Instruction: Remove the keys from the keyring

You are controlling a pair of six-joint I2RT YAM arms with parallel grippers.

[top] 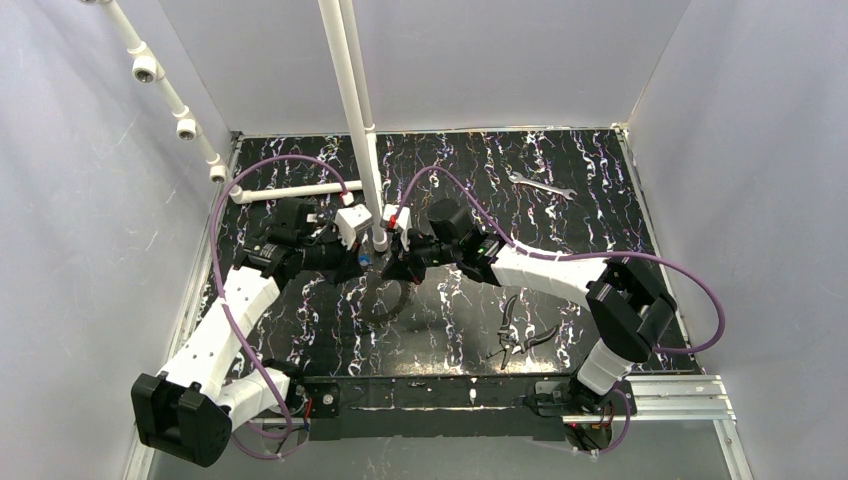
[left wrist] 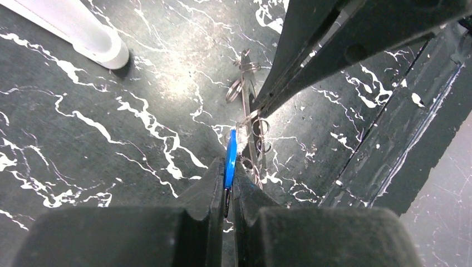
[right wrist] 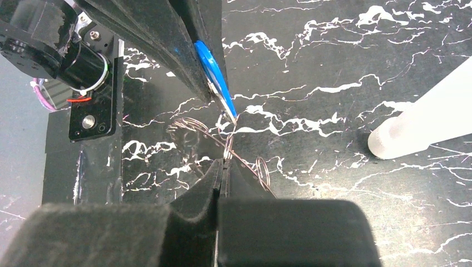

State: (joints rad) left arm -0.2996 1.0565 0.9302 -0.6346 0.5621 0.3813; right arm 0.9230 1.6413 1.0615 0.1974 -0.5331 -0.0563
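The key point(left wrist: 230, 158) has a blue head, and my left gripper point(left wrist: 229, 167) is shut on it edge-on. From the key's head hangs the keyring point(left wrist: 246, 89), a bunch of thin linked wire loops. In the right wrist view my right gripper point(right wrist: 224, 162) is shut on one loop of the keyring point(right wrist: 228, 146), just below the blue key point(right wrist: 214, 78). The two grippers meet tip to tip above the table's middle, left gripper point(top: 362, 258) facing right gripper point(top: 389, 268). More wire loops dangle on either side of the grip.
A white pole point(top: 360, 130) stands right behind the grippers, its foot close to them point(right wrist: 398, 136). A slim silver wrench point(top: 541, 185) lies at the back right. Dark-handled pliers point(top: 515, 335) lie near the front right, by the right arm.
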